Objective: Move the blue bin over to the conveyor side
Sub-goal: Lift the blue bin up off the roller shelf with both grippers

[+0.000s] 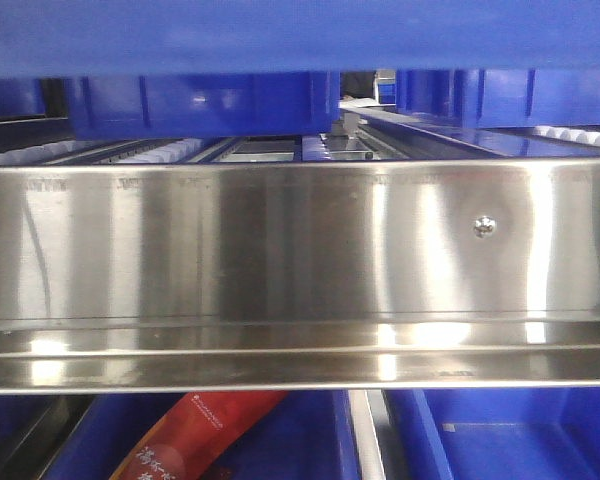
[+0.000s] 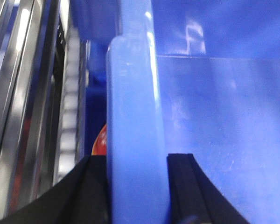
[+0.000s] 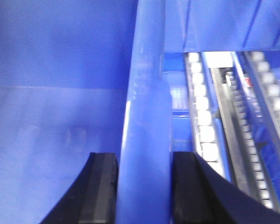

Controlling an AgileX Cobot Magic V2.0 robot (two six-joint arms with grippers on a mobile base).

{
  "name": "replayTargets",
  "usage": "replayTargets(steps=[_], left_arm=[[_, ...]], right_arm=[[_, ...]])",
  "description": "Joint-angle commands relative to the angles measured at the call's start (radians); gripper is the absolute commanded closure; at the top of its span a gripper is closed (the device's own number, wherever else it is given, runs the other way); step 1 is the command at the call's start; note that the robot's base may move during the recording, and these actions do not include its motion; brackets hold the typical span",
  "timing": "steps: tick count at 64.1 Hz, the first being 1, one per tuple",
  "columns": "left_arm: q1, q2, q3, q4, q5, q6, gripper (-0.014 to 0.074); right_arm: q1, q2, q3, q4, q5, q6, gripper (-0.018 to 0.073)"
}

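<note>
- The left gripper (image 2: 137, 161) is seen with its jaws clamped on the rim of the blue bin (image 2: 130, 93). One black finger (image 2: 95, 191) is pressed against each face of the wall.
- The right gripper (image 3: 144, 158) is likewise closed on a rim wall of the bin, which is pinched between both fingers.
- In the left wrist view, the bin's glossy interior is seen at 3 o'clock of the rim, and a white roller track (image 2: 70, 98) at 9 o'clock.
- In the right wrist view this is mirrored, with the interior at 9 o'clock and roller lanes (image 3: 203, 116) at 3 o'clock.
- In the front view, a steel rail (image 1: 300, 260) is spread across the centre, with a screw (image 1: 484, 226) at 2 o'clock.
- A blurred blue band (image 1: 280, 35) is seen along the 12 o'clock edge. Whether it is the gripped bin cannot be told.
- A red packet (image 1: 205, 435) is seen at 7 o'clock, lying in a lower bin (image 1: 310, 445) under the rail.
</note>
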Motion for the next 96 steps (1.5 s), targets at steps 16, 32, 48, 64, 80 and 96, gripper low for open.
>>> replayTargets(steps=[16,32,48,64,80,96], left_arm=[[-0.008,-0.035,-0.006,-0.020,-0.147,0.000,0.0615],[-0.008,-0.035,-0.006,-0.020,-0.147,0.000,0.0615],[-0.008,-0.035,-0.006,-0.020,-0.157,0.000,0.0615],[-0.008,-0.035,-0.006,-0.020,-0.157,0.000,0.0615],[-0.008,-0.035,-0.006,-0.020,-0.157,0.000,0.0615],[-0.008,-0.035,-0.006,-0.020,-0.157,0.000,0.0615]], right_arm=[[0.001,-0.026,-0.015,0.007,-0.093,-0.015,0.0648],[0.001,-0.026,-0.015,0.007,-0.091,-0.015,0.0648],[0.001,-0.026,-0.015,0.007,-0.093,-0.015,0.0648],[0.001,-0.026,-0.015,0.007,-0.099,-0.015,0.0648],[0.001,-0.026,-0.015,0.007,-0.099,-0.015,0.0648],[0.001,-0.026,-0.015,0.007,-0.099,-0.015,0.0648]])
